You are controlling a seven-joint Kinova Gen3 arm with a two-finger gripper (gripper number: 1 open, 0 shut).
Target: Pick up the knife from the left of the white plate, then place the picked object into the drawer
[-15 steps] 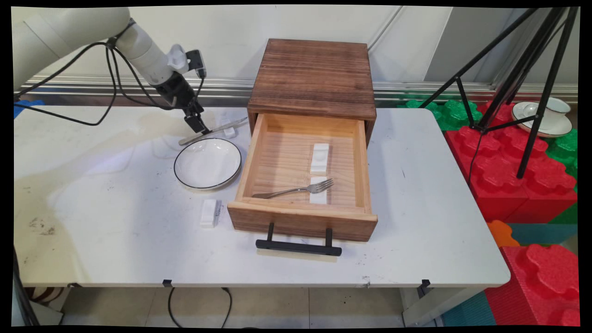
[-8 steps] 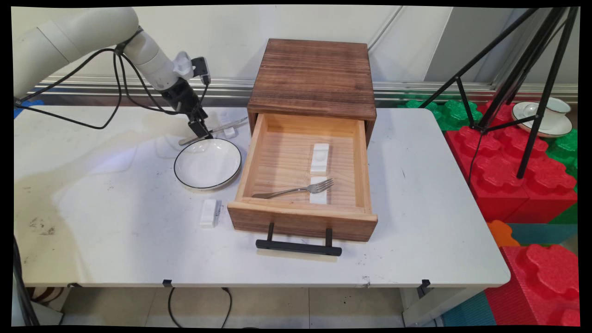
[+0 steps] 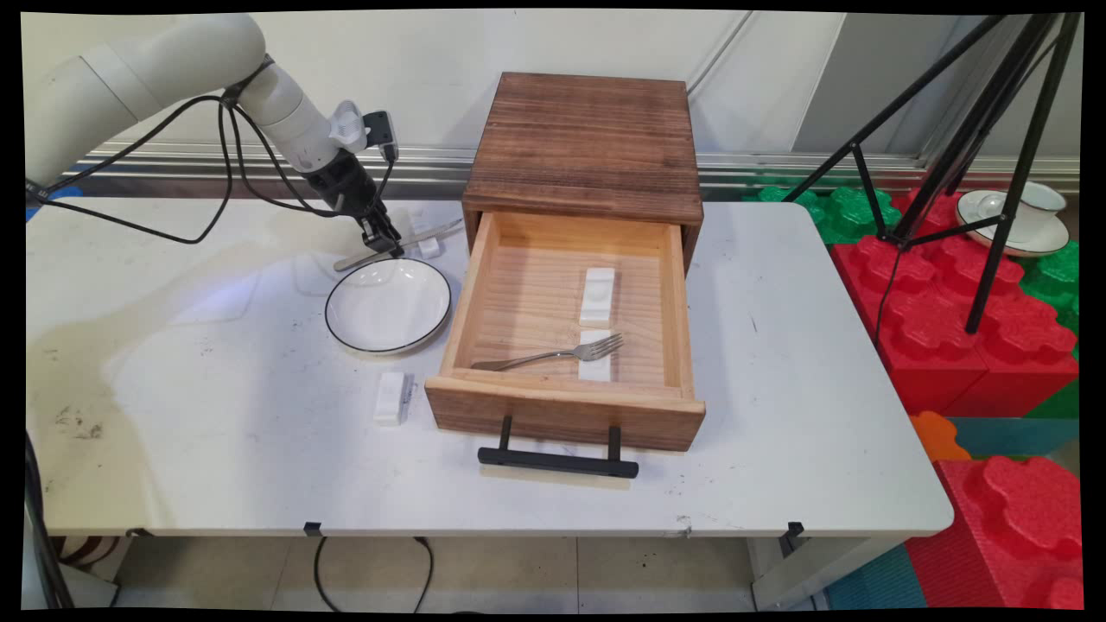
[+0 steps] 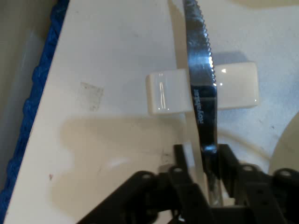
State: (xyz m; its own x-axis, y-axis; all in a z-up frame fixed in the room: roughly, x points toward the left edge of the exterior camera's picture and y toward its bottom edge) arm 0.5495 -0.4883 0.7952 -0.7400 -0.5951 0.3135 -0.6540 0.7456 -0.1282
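Hand [image 4: 205, 161] narrow astride knife [image 4: 202, 79], blade lying across white rest [image 4: 168, 92], plate [image 3: 388, 305] nearby

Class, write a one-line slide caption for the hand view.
Black two-finger gripper astride a serrated steel knife lying across a white ceramic rest on the white table.

My matt black hand [image 4: 204, 161] is closing on a knife [image 4: 202, 79] of polished, mirror-bright metal with a serrated edge. The knife is lying across a glossy white rest [image 4: 203, 88], ceramic by its look. The white bench [image 3: 216, 415] is showing smooth but scuffed and stained. At three o'clock of my hand, a rough-grained wooden drawer [image 3: 566, 337] is holding a shiny metal fork [image 3: 553, 352].
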